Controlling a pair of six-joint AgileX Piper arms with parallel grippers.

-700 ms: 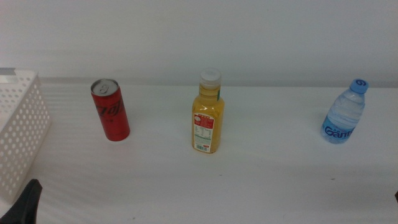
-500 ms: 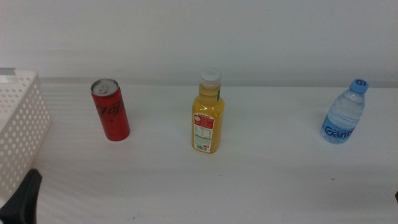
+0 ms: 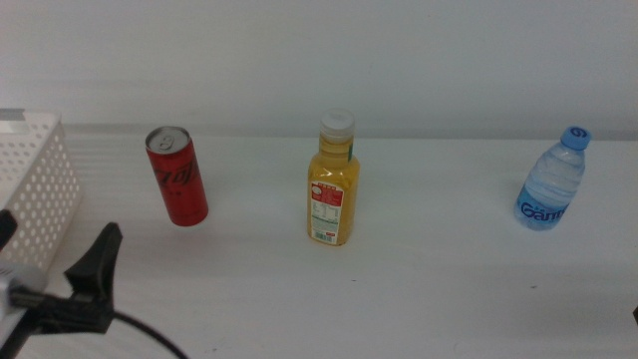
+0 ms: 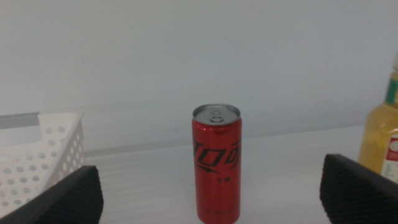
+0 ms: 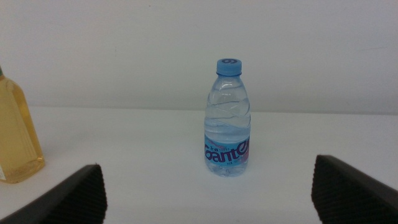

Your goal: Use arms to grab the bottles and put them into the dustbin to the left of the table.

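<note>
We see the left gripper at the lower left of the middle view, near the front edge of the table, with its jaws spread wide and nothing between them. Through the left wrist view the red can stands upright, centred in the gap between the two jaw tips and apart from both. In the middle view the can sits beyond the gripper, well short of contact, with bare tabletop between them.

The dustbin stands at the left edge of the table, just beside the left gripper; the can is near its right wall but not touching it. The orange juice bottle stands upright at mid-table, and the water bottle stands near the right side, each well apart from its neighbour with open surface all round.

The right gripper shows its jaws only in the right wrist view, also wide open and empty, with the water bottle upright between the tips and beyond them. That view also catches the juice bottle at one edge, and the left wrist view catches it beside the can, along with a corner of the dustbin. In the middle view we find only a dark sliver at the lower right corner, too small for us to identify.
</note>
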